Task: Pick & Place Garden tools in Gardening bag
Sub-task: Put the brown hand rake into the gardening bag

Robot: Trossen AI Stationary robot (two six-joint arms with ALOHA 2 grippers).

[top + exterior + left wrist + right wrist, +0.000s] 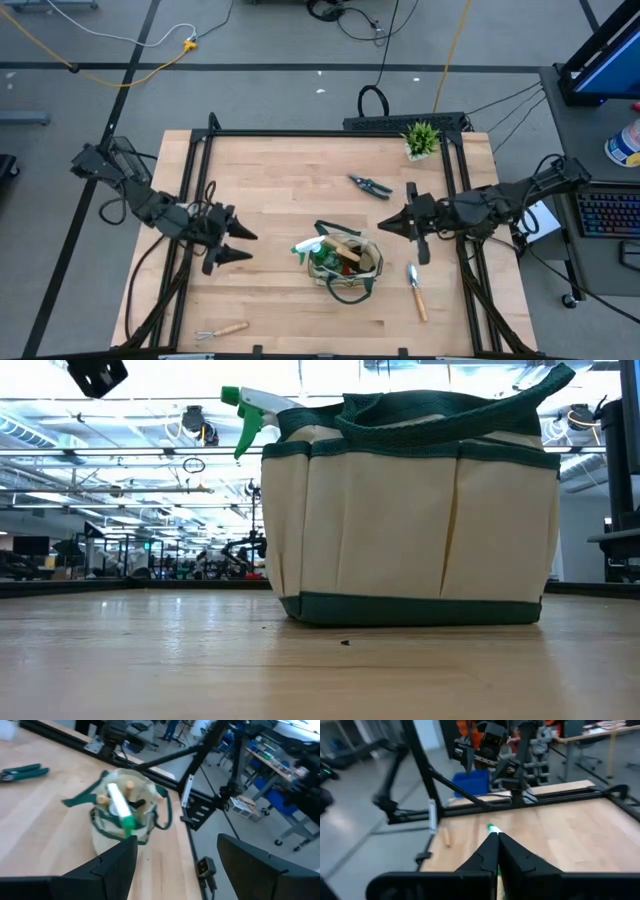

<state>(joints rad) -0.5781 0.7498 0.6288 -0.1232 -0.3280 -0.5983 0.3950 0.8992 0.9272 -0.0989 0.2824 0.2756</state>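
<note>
Gardening bag [345, 270] sits on the desk [280, 190], slightly toward the front edge from centre, between the two arms. The spray bottle [312, 249] is in it, white-and-green nozzle poking over the rim on the left arm's side; wooden handles [102, 798] stick up inside too.

Still out on the desk:
- pruning shears [370, 185] toward the back, near the potted plant [421, 139] in the rear right corner
- trowel [416, 290] just beside the bag on the right arm's side, apart from it
- small rake [222, 330] at the front edge, left side, well apart from the bag

Left end effector [238, 245]: hovering left of the bag, pointed at it, fingers spread wide, nothing between them. Left wrist view confirms a wide gap with the bag ahead.

Right end effector [386, 226]: hovering just behind the bag's right side, fingers pressed together, tips meeting, nothing pinched. Right wrist view shows the same closed tips.

Low view: bag [412, 520] standing upright, loop handles [450, 415] draped over the top, nozzle [250, 412] visible at the rim.
</note>
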